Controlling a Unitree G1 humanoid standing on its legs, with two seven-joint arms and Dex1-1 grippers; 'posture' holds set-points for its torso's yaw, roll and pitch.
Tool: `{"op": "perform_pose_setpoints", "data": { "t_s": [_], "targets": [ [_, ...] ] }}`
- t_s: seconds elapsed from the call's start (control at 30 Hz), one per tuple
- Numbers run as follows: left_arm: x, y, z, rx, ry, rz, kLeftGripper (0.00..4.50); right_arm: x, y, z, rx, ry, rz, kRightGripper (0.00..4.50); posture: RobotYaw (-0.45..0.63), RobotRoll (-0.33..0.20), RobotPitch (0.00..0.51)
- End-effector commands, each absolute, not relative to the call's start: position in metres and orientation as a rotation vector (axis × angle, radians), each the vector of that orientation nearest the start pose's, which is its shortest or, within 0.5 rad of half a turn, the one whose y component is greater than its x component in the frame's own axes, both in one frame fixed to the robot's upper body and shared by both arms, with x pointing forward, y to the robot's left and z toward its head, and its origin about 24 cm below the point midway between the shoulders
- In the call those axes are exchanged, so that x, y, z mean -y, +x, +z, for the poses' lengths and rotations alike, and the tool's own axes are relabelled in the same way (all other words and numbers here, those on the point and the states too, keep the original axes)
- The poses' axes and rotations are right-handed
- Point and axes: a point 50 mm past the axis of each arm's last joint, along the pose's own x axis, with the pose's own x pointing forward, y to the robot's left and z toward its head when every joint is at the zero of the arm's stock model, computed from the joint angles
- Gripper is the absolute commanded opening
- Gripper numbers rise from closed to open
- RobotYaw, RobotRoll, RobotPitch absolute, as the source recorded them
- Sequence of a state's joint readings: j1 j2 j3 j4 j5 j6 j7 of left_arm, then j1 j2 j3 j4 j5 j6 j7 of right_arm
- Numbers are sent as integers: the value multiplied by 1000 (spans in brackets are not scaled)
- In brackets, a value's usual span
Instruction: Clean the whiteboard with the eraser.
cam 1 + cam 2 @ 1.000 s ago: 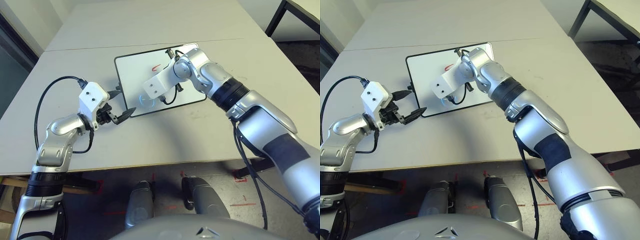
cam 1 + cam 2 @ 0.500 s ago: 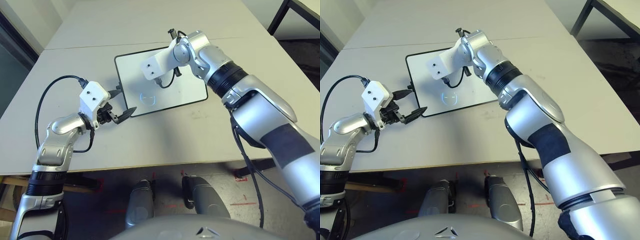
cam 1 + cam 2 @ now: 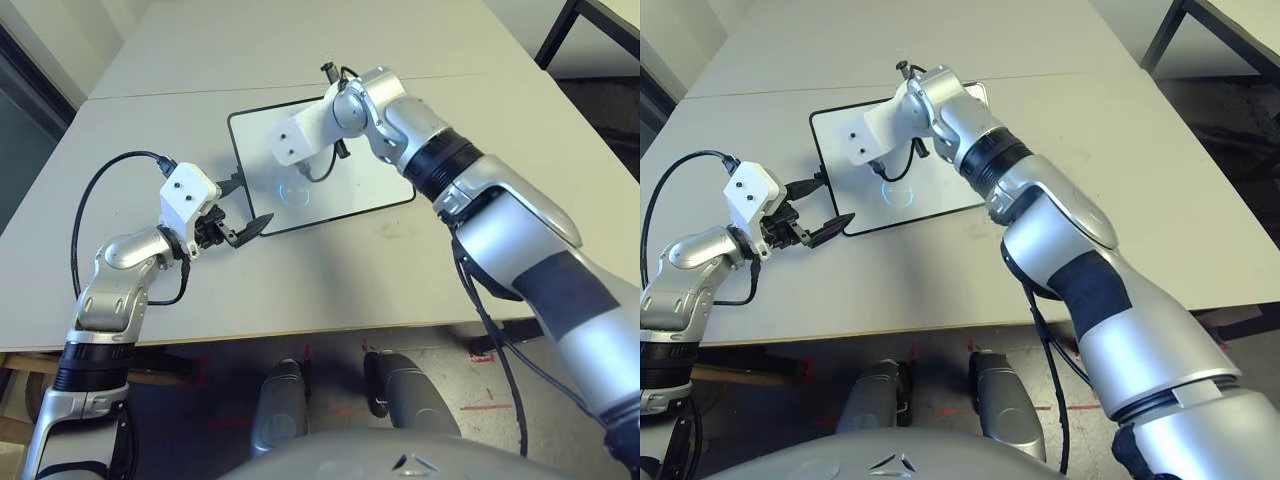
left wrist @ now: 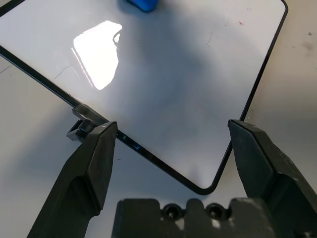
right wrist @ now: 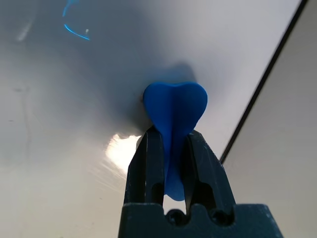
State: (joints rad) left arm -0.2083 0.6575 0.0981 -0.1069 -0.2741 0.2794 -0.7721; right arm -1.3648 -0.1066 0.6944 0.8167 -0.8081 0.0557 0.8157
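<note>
Right claw (image 5: 173, 148) grips eraser (image 5: 175, 106) above whiteboard (image 3: 370, 180); left claw (image 4: 171, 144) spread wide

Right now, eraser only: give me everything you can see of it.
The eraser is a small bright blue block with a matte, soft-looking surface, pinched at its middle and flaring to a rounded, two-lobed end. The right gripper is shut on its narrow waist, one black finger on each side. Its lobed end is above the glossy whiteboard near the black-framed edge, throwing a dark shadow below it. In the left wrist view only a blue corner shows over the board.
</note>
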Motion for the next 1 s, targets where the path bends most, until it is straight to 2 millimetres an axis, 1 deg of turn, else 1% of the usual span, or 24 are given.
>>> {"op": "perform_pose_setpoints", "data": {
  "t_s": [0.03, 0.1, 0.17, 0.4, 0.5, 0.63, 0.87, 1.0],
  "targets": [
    [-229, 271, 133, -85, 381, -694, 4500, -16, 372, 196, -36, -1849, 946, 311, 29, 0, 116],
    [-229, 271, 132, -84, 380, -693, 4500, -15, 370, 191, -47, -1852, 958, 311, 29, 0, 116],
    [-229, 271, 132, -84, 380, -693, 4500, -14, 372, 192, -53, -1852, 946, 311, 29, 0, 116],
    [-229, 271, 132, -84, 379, -695, 4500, -6, 387, 217, -45, -1825, 812, 311, 27, 0, 114],
    [-229, 272, 131, -84, 379, -696, 4500, -3, 392, 224, -46, -1815, 775, 311, 25, 0, 114],
    [-229, 272, 132, -84, 380, -698, 4500, 7, 400, 233, -57, -1820, 712, 311, 24, 0, 114],
    [-229, 272, 133, -85, 382, -700, 4500, 15, 405, 238, -76, -1824, 676, 311, 20, 0, 117],
    [-229, 272, 133, -86, 383, -702, 4500, 13, 404, 234, -79, -1830, 705, 311, 18, 0, 120]
  ]
}}
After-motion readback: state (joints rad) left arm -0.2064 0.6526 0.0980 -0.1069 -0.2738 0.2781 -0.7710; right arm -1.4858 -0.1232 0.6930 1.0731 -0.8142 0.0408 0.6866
